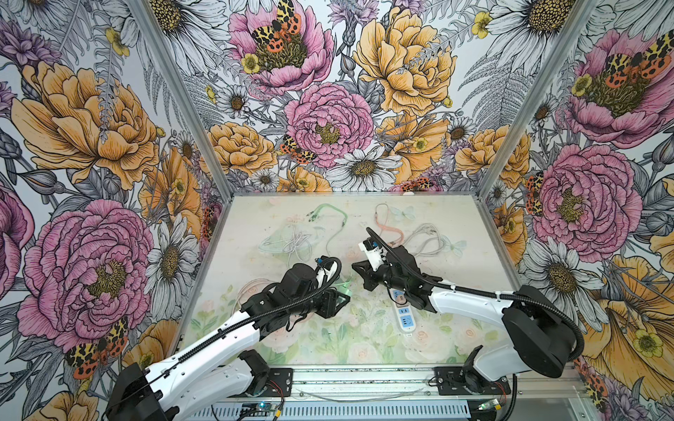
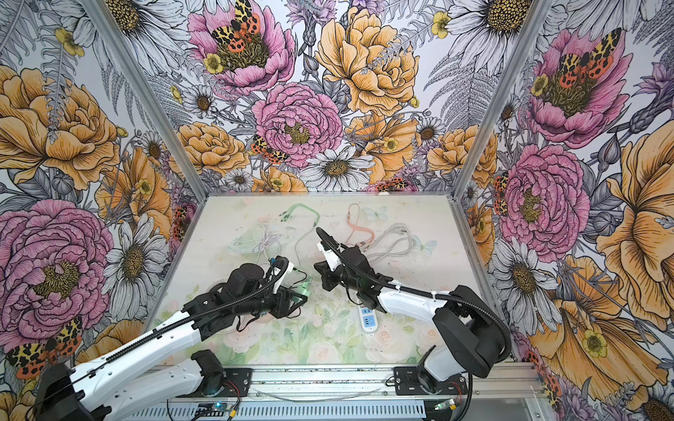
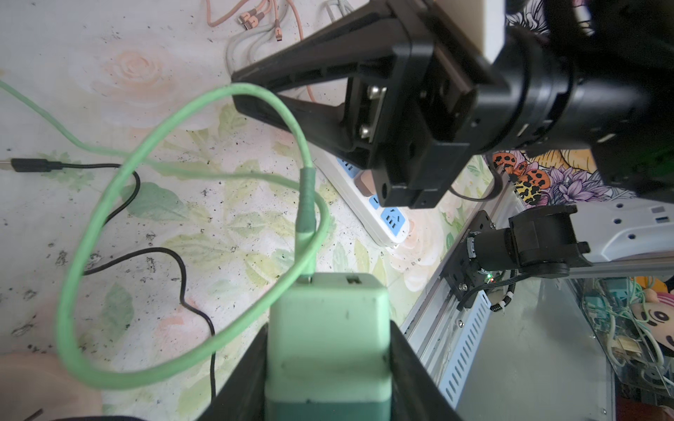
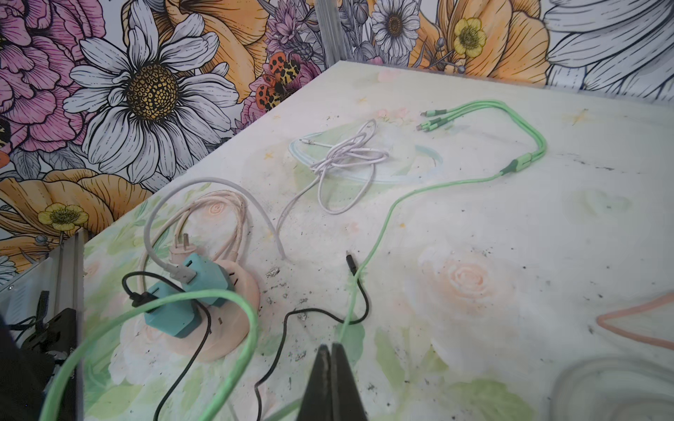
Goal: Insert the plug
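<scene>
My left gripper (image 1: 344,297) (image 2: 302,296) (image 3: 330,339) is shut on the plug (image 3: 328,328), a mint-green charger block held between the two black fingers. A green cable (image 3: 120,189) (image 4: 383,226) leaves the block's face and loops over the table. The white power strip (image 1: 405,317) (image 2: 368,320) (image 3: 386,222) with blue sockets lies just right of it, partly under the right arm. My right gripper (image 1: 355,265) (image 2: 317,265) (image 4: 331,346) hovers beyond the plug, shut. The green cable passes behind its tips, and I cannot tell whether they touch it.
A pink round socket hub (image 4: 219,310) with two teal chargers sits under the left arm. A black cable (image 4: 321,313) snakes beside it. A white cable coil (image 1: 295,244), a pink multi-head cable (image 1: 390,233) and a grey cable (image 1: 426,240) lie farther back.
</scene>
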Robot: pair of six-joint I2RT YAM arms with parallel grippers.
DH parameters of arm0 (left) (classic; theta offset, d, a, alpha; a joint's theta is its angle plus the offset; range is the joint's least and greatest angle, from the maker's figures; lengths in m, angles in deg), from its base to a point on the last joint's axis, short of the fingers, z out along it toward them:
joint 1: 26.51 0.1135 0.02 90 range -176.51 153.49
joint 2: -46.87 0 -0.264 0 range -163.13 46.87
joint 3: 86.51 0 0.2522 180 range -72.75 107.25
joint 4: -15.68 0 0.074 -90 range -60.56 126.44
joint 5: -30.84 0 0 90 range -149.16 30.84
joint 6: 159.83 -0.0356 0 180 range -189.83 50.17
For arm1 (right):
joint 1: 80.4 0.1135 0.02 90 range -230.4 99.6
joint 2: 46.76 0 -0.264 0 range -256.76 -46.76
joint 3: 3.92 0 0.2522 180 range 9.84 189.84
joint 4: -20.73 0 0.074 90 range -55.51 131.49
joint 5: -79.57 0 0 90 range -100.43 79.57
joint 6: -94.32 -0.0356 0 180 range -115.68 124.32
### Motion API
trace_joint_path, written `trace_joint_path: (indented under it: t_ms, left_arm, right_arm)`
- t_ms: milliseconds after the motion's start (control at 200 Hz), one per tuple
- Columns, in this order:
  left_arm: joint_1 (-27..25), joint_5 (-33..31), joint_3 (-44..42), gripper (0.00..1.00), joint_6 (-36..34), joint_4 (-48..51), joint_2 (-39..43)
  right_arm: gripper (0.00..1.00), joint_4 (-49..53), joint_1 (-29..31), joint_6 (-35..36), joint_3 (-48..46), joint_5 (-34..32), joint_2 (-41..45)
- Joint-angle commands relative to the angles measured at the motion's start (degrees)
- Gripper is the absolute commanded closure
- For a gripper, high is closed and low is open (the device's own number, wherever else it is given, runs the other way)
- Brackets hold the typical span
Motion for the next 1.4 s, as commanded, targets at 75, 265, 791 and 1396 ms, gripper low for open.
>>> trace_joint_path:
  t_ms: [75, 265, 791, 1396]
  left_arm:
    - [0.35, -1.22, -0.42, 0.63, 0.92, -0.31, 0.11]
    - [1.37, -1.86, -0.15, 0.63, 0.83, -0.25, 1.72]
    - [3.6, 1.79, 1.96, 0.63, 1.01, 0.45, 1.83]
    - [2.2, 2.14, 2.14, 0.63, 1.94, -0.52, -0.09]
  right_arm:
    - [1.0, 5.03, -0.3, 3.8, 2.01, -6.29, 5.18]
    - [0.7, 9.82, -0.68, 7.82, 2.67, -0.7, 7.57]
    - [0.55, -7.7, 1.11, 6.96, -4.18, 12.45, -0.37]
    - [0.65, -26.67, 3.87, 3.21, -3.24, 2.99, -10.78]
